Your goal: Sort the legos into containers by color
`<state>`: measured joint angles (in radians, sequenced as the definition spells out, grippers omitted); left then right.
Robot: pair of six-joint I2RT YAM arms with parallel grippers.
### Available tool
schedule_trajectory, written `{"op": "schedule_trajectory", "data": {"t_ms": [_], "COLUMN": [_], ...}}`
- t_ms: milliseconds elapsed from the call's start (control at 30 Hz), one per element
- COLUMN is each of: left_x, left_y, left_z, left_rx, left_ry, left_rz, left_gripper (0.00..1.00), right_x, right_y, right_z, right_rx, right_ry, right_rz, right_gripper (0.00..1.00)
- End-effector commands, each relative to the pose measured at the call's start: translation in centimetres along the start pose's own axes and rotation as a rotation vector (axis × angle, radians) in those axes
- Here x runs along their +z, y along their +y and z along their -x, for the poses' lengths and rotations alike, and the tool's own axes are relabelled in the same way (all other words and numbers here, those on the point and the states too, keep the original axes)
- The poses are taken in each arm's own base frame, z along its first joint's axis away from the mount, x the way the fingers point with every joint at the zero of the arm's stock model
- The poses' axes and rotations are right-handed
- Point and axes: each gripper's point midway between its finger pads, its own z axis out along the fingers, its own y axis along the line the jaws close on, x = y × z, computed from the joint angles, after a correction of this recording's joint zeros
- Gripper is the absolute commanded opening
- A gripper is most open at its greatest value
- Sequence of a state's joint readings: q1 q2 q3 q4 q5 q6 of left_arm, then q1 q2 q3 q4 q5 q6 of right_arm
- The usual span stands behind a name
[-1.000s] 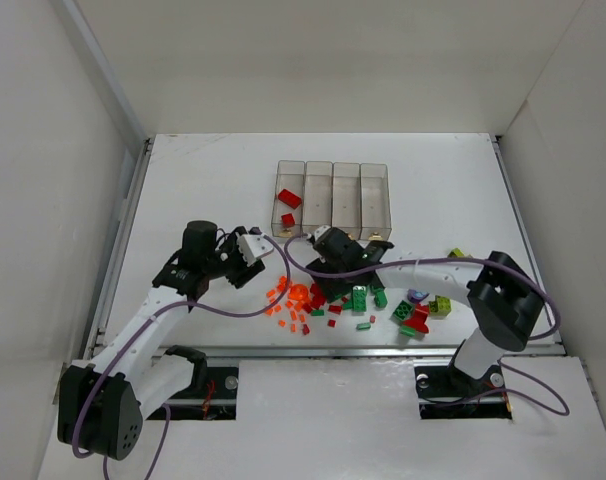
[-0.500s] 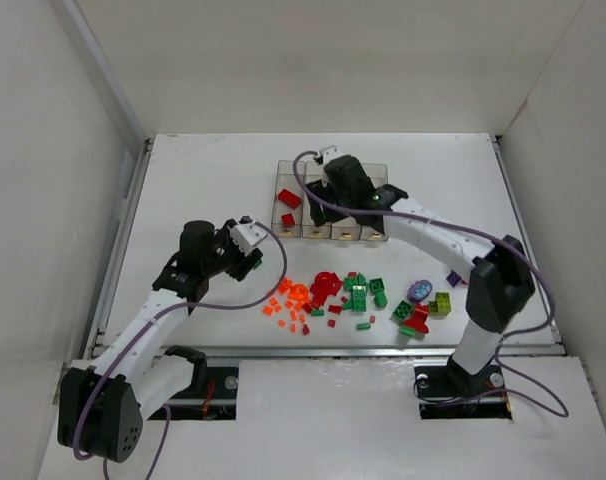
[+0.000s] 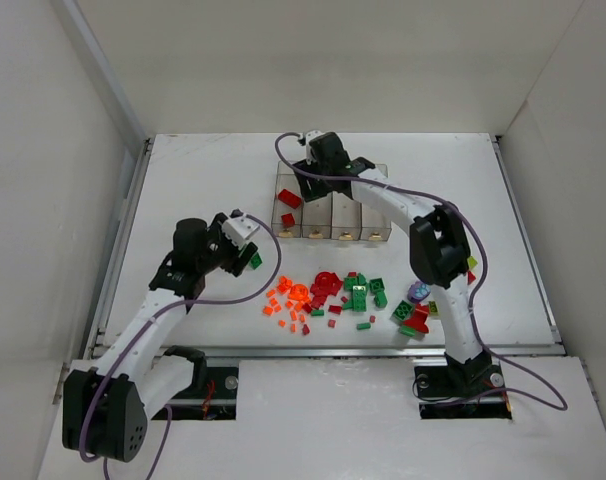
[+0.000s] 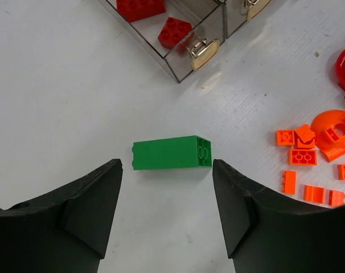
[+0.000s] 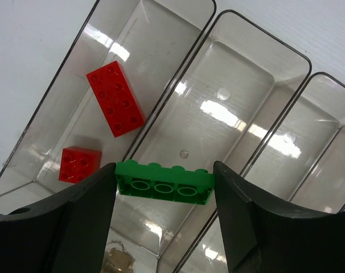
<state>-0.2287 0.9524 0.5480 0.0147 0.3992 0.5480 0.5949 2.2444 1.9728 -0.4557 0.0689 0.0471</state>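
My right gripper is shut on a green four-stud brick by its ends. It hangs over the second of the clear containers from the left. The leftmost container holds two red bricks. In the top view the right gripper is at the containers' far end. My left gripper is open well above the table. A long green brick lies flat on the table just beyond its fingertips, apart from the left one. The other legos lie scattered in front of the containers.
Orange bits and an orange ring piece lie right of the left gripper. A brass knob marks the near end of the red container. Purple and lime pieces sit at the pile's right. White walls enclose the table.
The right arm has swung from the pile up over the containers, carrying the green brick. The left gripper's jaws have widened a little above the long green brick.
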Motion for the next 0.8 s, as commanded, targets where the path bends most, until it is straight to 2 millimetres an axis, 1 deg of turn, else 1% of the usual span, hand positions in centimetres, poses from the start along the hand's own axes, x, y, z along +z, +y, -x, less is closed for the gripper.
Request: {"op": "schedule_trajectory", "data": {"t_ms": [0,33,133,167,200,233,267,300,333,367,433,467,500,533,567,600,633,667,700,733,767], "left_x": [-0.1,-0.2,-0.1,-0.1,-0.1,0.0,0.0,0.0,0.2,0.2,0.3,0.4,0.5,0.9,0.7,1.0,1.5,1.0,1.3,1.6,2.3], "left_y": [1.0,1.3,1.1,1.3,1.1,1.1,1.2,1.3,1.3,1.3,0.8,1.2,1.1,1.0,0.1,0.7,0.2,-0.6,0.2,0.5,0.3], "left_z": [0.8,0.7,0.8,0.8,0.9,0.7,0.7,0.7,0.2,0.4,-0.8,-0.6,-0.8,-1.6,-3.0,-1.8,-2.9,-4.3,-3.2,-3.2,-4.1], "left_rx": [-0.009,-0.013,-0.002,0.025,0.038,0.044,0.054,0.086,0.111,0.157,0.262,0.421,0.502,0.566,0.606,0.76,0.798,0.809,0.872,0.946,0.952], "left_ry": [-0.036,-0.033,-0.038,-0.037,-0.042,-0.035,-0.035,-0.034,-0.018,-0.024,0.013,0.019,0.03,0.067,0.119,0.101,0.132,0.171,0.162,0.148,0.162], "left_rz": [0.035,0.043,0.034,0.034,0.025,0.021,0.021,0.022,0.013,0.003,-0.042,-0.07,-0.102,-0.149,-0.235,-0.28,-0.365,-0.459,-0.479,-0.515,-0.569], "left_gripper": [0.62,0.62,0.64,0.64,0.64,0.64,0.64,0.64,0.64,0.61,0.57,0.57,0.57,0.57,0.57,0.57,0.61,0.63,0.65,0.67,0.68], "right_x": [-1.7,-1.7,-1.5,-2.0,-2.2,-3.1,-3.5,-3.9,-4.8,-5.4,-6.5,-7.5,-8.0,-8.5,-9.2,-9.5,-9.8,-9.9,-10.2,-10.2,-10.3], "right_y": [-0.1,-0.1,0.0,0.1,0.1,0.1,0.1,0.2,0.2,0.1,0.9,1.1,1.5,2.2,2.5,2.8,3.3,3.9,4.1,4.8,5.1], "right_z": [3.5,3.5,3.0,3.1,3.0,3.9,3.8,4.2,4.5,4.7,4.8,4.5,4.3,4.1,3.5,3.1,2.7,2.0,1.9,1.4,1.3], "right_rx": [-0.026,-0.026,-0.05,-0.062,-0.062,-0.072,-0.072,-0.072,-0.072,-0.071,-0.074,-0.086,-0.087,-0.101,-0.102,-0.117,-0.136,-0.151,-0.17,-0.177,-0.19], "right_ry": [-0.072,-0.072,-0.063,-0.064,-0.063,-0.086,-0.085,-0.098,-0.109,-0.115,-0.122,-0.122,-0.12,-0.124,-0.121,-0.116,-0.112,-0.104,-0.107,-0.097,-0.099], "right_rz": [0.021,0.021,0.032,0.042,0.042,0.043,0.043,0.052,0.052,0.053,0.097,0.118,0.142,0.189,0.211,0.23,0.265,0.286,0.298,0.318,0.341], "right_gripper": [0.64,0.7,0.83,0.91,0.93,0.95,0.97,0.97,0.98,0.98,0.98,0.98,0.98,0.98,0.98,0.98,0.98,0.98,0.99,0.99,0.99]}}
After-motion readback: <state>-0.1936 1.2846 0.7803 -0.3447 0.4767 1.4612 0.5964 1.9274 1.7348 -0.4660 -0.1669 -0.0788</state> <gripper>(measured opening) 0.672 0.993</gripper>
